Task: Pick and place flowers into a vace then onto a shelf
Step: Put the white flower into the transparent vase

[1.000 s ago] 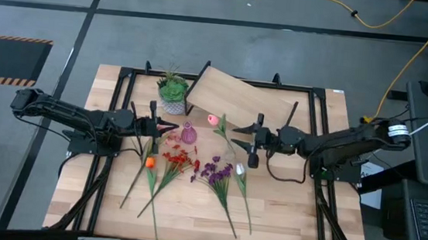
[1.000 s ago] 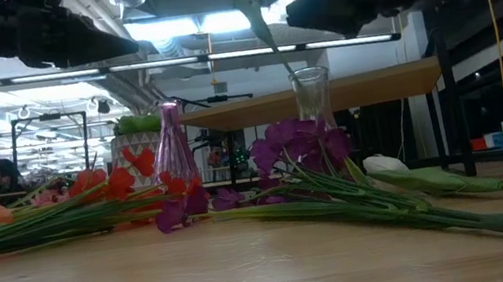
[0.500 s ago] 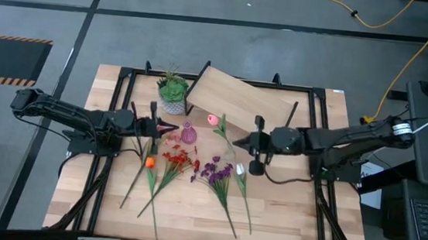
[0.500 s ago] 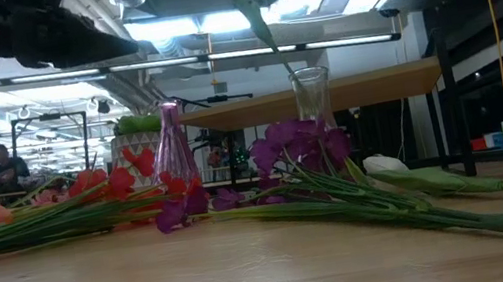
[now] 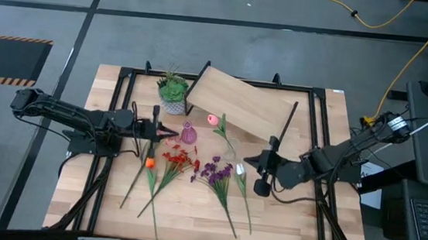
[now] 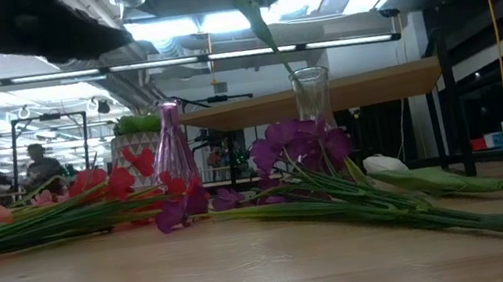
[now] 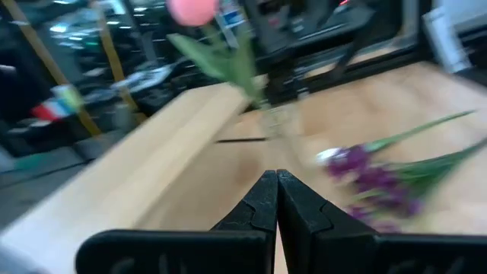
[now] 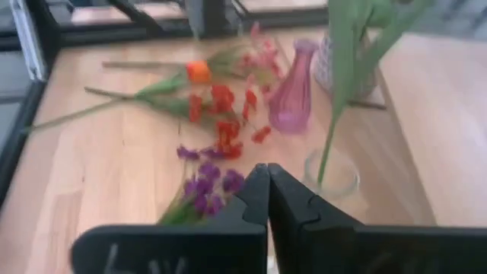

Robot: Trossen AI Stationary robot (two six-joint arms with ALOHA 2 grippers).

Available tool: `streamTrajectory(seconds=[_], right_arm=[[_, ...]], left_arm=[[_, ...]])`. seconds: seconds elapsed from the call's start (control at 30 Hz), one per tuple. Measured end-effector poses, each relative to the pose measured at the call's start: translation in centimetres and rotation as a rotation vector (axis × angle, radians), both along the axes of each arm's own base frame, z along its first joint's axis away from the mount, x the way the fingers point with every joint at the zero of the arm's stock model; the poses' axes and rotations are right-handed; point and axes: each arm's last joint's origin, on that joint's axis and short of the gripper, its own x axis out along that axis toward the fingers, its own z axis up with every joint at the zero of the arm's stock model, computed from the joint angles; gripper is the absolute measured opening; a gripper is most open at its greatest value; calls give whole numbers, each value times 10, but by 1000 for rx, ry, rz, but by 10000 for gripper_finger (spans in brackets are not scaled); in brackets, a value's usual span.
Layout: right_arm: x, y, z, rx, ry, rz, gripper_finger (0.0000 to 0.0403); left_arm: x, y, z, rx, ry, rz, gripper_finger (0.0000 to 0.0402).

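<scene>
Pink tulip (image 5: 212, 120) now left standing in clear vase (image 6: 312, 96); right gripper (image 5: 260, 174) drawn back from it, jaws pressed together, empty; left gripper (image 5: 168, 134) slightly moved, jaws pressed together; remaining stems (image 5: 221, 175) on table, shelf (image 5: 239, 99) behind

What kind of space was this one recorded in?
Likely a robotics lab or workshop. The table stands on a grey floor with hazard-striped mats and a yellow cable. The low view shows open ceiling pipes, and a person at distant benches.
</scene>
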Motion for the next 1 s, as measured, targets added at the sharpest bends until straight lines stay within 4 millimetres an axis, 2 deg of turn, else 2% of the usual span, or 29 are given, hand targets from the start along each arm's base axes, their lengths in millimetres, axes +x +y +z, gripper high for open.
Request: streamTrajectory(seconds=[0.27,0.43,0.6,0.8,1.0], right_arm=[[-3,26,-19,85,47,5,2],[-6,37,-29,178,85,-46,2],[4,51,-22,168,167,-75,1],[17,65,-16,153,302,-208,2],[20,79,-28,180,402,-315,3]], left_arm=[[2,-4,-4,-144,20,-48,2],[8,-22,-17,-101,96,-108,2],[13,-42,-23,-52,88,-84,2],[13,-57,-22,-55,56,-138,2],[11,-62,-23,-102,62,-154,2]])
